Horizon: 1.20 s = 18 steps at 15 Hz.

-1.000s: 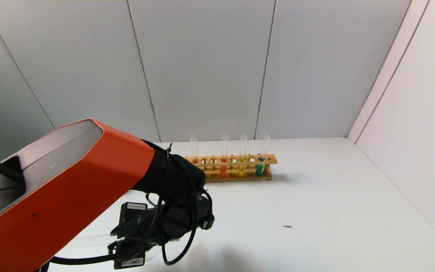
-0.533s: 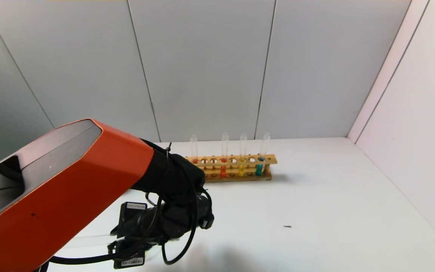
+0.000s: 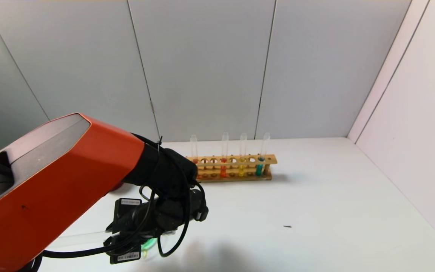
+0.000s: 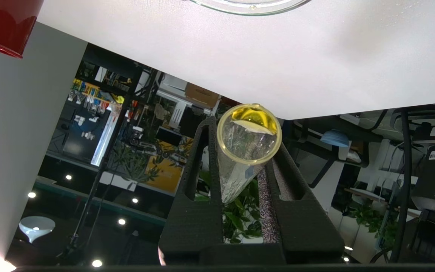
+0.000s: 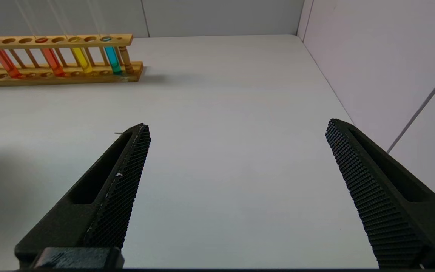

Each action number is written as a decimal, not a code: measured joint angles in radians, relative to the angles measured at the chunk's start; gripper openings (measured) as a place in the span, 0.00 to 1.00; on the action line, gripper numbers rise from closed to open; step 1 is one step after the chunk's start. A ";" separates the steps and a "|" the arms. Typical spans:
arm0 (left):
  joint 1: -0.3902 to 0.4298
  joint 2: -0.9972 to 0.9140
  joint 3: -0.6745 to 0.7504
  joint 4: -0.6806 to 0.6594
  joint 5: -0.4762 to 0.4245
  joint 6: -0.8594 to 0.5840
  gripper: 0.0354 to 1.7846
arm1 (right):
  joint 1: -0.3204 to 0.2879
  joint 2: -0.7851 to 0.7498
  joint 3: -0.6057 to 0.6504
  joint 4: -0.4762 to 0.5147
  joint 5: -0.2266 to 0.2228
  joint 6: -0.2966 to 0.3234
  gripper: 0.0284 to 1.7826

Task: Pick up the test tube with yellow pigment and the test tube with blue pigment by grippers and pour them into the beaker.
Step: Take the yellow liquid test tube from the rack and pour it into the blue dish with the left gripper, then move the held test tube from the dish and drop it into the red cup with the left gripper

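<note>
My left gripper [image 4: 244, 132] is shut on the test tube with yellow pigment [image 4: 248, 132], which lies nearly level with yellow liquid pooled at its rim. In the head view the black hand [image 3: 157, 219] hangs low at the table's front left, and the tube's clear length [image 3: 74, 240] sticks out to the left. The beaker's rim [image 4: 249, 4] is just beyond the tube; under the hand the beaker [image 3: 148, 243] holds green liquid and is mostly hidden. The test tube with blue pigment stands at the right end of the rack. My right gripper [image 5: 236, 128] is open and empty over bare table.
A wooden rack [image 3: 232, 166] at the back holds red, orange, golden-yellow [image 3: 241, 168] and blue [image 3: 259, 168] tubes. A dark-red cup [image 4: 2, 22] stands beside the beaker. A small dark speck [image 3: 287, 226] lies mid-table. Walls close the back and right.
My left arm has shifted a little left with the tube. Green liquid now shows under the hand, and the red cup's edge shows behind the arm.
</note>
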 joint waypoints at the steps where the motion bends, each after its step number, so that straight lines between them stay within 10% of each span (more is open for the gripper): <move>1: 0.001 0.000 0.000 0.001 0.000 0.000 0.16 | 0.000 0.000 0.000 0.000 0.000 0.000 0.95; 14: 0.055 -0.136 -0.003 -0.020 -0.038 -0.081 0.16 | 0.000 0.000 0.000 0.000 0.000 0.000 0.95; 18: 0.120 -0.321 0.025 -0.213 -0.131 -0.176 0.16 | 0.000 0.000 0.000 0.000 0.000 0.000 0.95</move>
